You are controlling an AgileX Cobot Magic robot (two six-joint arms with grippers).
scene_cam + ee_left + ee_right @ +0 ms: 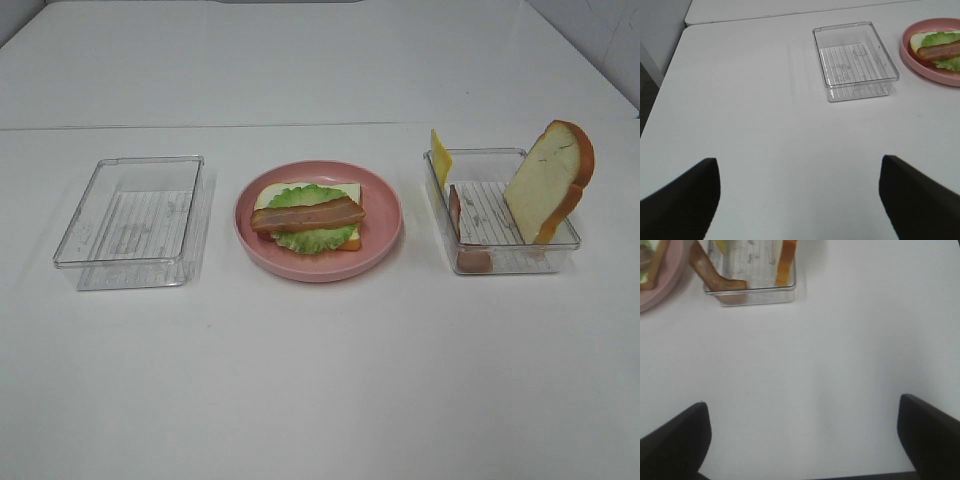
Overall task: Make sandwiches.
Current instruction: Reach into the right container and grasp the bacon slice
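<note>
A partial sandwich [309, 215] lies on the round pink plate [385, 205] at the table's middle: a white bread slice, green lettuce, and a bacon strip [308, 214] on top. It also shows in the left wrist view [937, 49]. In the right clear tray [470, 245] a second bread slice [548, 180] leans upright, with a yellow cheese slice [440, 156] and another bacon strip [455, 210] at its left wall. My left gripper [799, 200] and right gripper [802, 442] are open and empty, back from the objects near the front of the table.
An empty clear tray [132, 222] stands left of the plate; it also shows in the left wrist view [855, 60]. The white table's left edge [665, 85] shows in the left wrist view. A seam between table halves [200, 126] runs behind the trays.
</note>
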